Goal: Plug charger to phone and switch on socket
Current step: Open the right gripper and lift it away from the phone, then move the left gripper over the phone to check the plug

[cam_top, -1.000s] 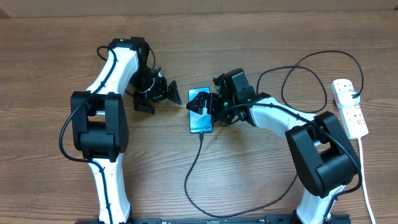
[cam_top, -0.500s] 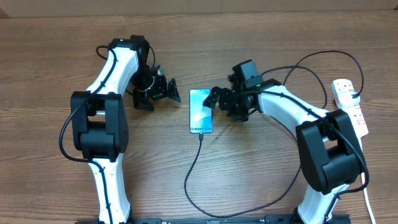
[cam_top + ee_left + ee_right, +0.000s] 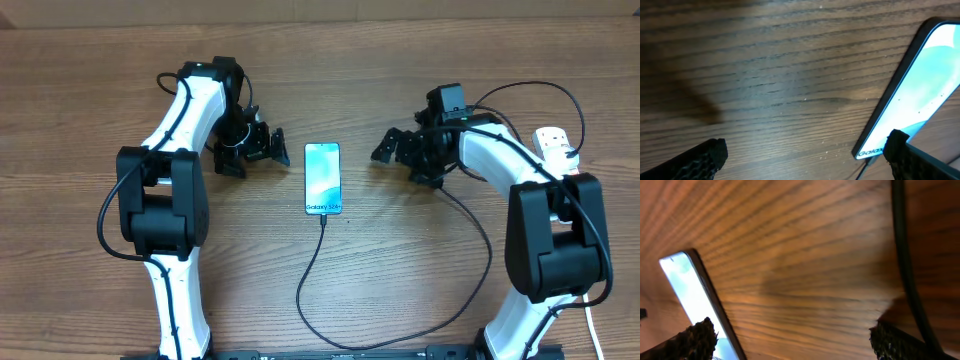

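Wood-grain table [image 3: 400,290], brown, grain running left-right. Pale beige strip [image 3: 320,7] along its far edge.

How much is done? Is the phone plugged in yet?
Done: the charger looks plugged into the phone at its bottom edge. In hand: nothing; the left gripper and right gripper are open and empty. To do: switching on the socket, not yet reached.

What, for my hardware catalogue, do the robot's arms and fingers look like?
The left arm and right arm have smooth white links joined by bulky black joint housings, with thin black cables running alongside. The wrists and fingers are black, and the tips look rough and grainy up close.
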`<state>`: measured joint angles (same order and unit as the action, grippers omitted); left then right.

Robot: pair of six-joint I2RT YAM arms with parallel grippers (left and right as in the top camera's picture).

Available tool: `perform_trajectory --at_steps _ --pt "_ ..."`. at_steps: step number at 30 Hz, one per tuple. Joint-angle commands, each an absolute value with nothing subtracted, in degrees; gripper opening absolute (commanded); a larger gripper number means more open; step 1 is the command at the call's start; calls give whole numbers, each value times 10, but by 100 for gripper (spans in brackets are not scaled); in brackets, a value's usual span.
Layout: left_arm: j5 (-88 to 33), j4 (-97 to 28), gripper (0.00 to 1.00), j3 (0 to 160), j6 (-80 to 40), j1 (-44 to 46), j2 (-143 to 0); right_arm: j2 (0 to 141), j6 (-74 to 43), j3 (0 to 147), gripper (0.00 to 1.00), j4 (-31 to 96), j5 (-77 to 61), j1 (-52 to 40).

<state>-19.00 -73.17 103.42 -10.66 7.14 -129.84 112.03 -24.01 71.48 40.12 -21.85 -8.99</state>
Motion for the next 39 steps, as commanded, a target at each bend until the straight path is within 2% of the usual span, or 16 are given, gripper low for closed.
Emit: perform_trajectory --at_steps 1,27,32,39 --pt "-174 -729 100 1033 -115 84 -1281 1145 -187 703 100 426 -154 -88" --pt "-155 -733 100 1033 -129 100 -1281 1145 -179 702 100 401 -150 -88" --pt "-155 -755 92 1033 -118 107 -1273 1145 -179 702 100 401 -150 -88" --pt "-155 -771 92 1033 -118 119 -1206 1145 -179 702 100 401 -150 -88"
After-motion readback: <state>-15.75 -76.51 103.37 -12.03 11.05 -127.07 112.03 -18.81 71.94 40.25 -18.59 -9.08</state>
